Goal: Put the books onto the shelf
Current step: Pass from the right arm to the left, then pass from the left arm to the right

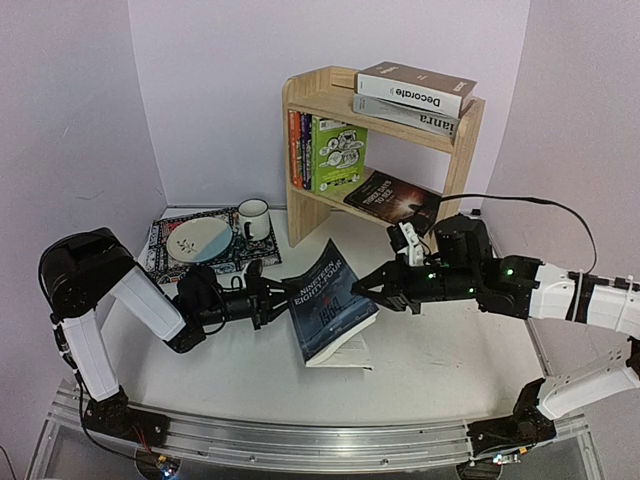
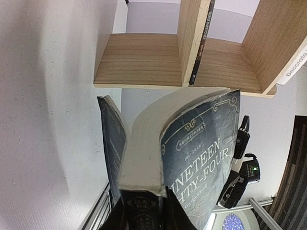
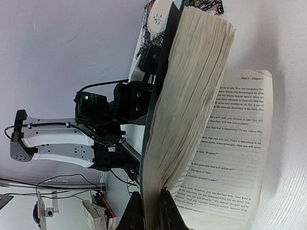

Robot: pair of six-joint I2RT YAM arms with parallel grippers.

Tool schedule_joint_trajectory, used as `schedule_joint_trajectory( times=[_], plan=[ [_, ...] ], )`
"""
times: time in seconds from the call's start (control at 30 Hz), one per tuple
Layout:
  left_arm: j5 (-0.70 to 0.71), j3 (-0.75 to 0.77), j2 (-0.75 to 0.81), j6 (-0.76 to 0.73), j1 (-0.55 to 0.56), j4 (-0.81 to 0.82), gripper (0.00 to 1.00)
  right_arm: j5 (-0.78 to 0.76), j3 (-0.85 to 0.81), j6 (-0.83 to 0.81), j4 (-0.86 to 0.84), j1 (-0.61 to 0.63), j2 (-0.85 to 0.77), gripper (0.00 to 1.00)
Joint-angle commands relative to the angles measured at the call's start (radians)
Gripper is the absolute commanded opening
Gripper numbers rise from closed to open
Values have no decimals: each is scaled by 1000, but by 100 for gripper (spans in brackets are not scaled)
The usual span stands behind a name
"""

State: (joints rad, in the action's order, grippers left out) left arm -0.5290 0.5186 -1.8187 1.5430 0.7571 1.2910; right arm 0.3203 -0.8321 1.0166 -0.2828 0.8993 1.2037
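The dark blue "Nineteen Eighty-Four" book [image 1: 326,298] stands tilted on the table between both arms, its pages splaying at the bottom. My left gripper [image 1: 279,301] is shut on its spine [image 2: 144,211]. My right gripper [image 1: 367,290] is shut on the front cover and a thick block of pages [image 3: 151,211], while the rest of the pages [image 3: 235,158] hang open. The pine shelf [image 1: 466,150] stands behind. "Decorate" [image 1: 415,88] and the grey book [image 1: 420,115] lie on top. Orange [image 1: 295,145] and green [image 1: 338,152] paperbacks stand on the lower tier beside the flat "Three Days to See" [image 1: 392,198].
A patterned placemat [image 1: 163,250] at the back left carries a plate [image 1: 198,240] and a white mug [image 1: 253,218]. The shelf's open front shows sideways across the top of the left wrist view. A cable loops from the right arm's wrist back to its forearm.
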Motion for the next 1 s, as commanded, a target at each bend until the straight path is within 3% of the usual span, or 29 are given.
schedule_joint_trajectory(
  times=[0.0, 0.07, 0.17, 0.27, 0.37, 0.47, 0.57, 0.8, 0.97],
  plan=[
    [-15, -5, 35, -26, -5, 198, 8, -15, -19, -42, -77, 2, -65, 0],
    [-9, -21, 45, -37, -5, 197, 0, -49, -31, -109, -2, 3, -71, 1],
    [20, -46, 65, -53, -5, 186, 0, -102, -66, -212, 147, 4, -54, 35],
    [35, -43, 101, -89, -5, 117, 0, -168, -96, -287, 252, 3, -28, 47],
    [52, -25, 163, -146, -2, -57, 0, -261, -107, -353, 337, 3, -21, 58],
    [92, -10, 230, -193, -2, -220, 0, -317, -126, -412, 396, 20, -14, 63],
    [139, 5, 280, -210, 2, -349, 0, -426, -164, -467, 410, 127, 32, 67],
    [223, 0, 301, -160, 32, -395, 0, -681, -322, -556, 419, 385, 248, 76],
    [280, -22, 336, -154, 56, -403, 0, -860, -433, -626, 418, 500, 389, 82]
  ],
)
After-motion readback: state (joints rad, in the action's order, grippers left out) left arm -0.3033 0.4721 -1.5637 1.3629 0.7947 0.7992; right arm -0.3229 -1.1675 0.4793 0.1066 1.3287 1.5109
